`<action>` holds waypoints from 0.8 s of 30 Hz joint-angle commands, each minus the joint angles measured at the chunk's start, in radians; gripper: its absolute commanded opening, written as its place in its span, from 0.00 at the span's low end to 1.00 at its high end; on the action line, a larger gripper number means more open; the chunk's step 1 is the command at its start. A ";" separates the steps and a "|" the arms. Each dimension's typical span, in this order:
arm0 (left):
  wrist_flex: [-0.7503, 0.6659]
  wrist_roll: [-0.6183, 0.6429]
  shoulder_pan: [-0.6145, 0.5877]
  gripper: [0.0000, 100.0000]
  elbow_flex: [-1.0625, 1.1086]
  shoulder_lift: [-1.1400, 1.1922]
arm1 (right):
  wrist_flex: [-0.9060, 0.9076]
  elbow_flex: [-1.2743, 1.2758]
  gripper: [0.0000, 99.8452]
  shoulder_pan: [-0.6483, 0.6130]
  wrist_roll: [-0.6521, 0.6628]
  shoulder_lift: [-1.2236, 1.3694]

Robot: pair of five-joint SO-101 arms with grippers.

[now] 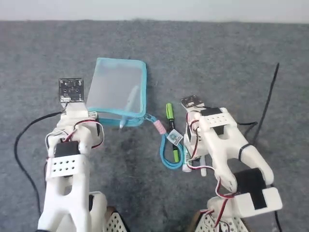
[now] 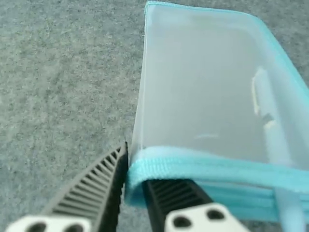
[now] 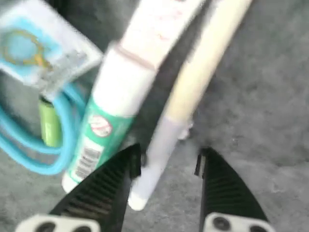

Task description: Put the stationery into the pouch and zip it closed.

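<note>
I see a grey felt table (image 1: 217,53) carrying a pouch (image 1: 116,89), green marker (image 1: 169,112), glue stick (image 3: 113,106) and pen (image 3: 193,82).

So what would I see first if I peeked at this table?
A see-through pouch with blue edges lies in the middle, the left gripper pinching its near corner. Beside it, the right gripper hangs open over a white pen and a tube.
</note>
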 commanded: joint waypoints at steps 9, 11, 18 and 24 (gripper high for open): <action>-0.023 0.015 -0.005 0.01 -0.047 0.006 | 0.093 -0.110 0.01 0.117 0.064 -0.025; -0.023 0.015 -0.005 0.01 -0.045 0.006 | 0.159 -0.172 0.01 0.179 0.094 -0.099; -0.066 0.015 -0.005 0.01 -0.030 0.008 | 0.400 -0.285 0.01 0.134 0.278 -0.426; -0.097 0.015 -0.005 0.01 -0.013 0.008 | 0.532 -0.284 0.01 -0.199 0.393 -0.661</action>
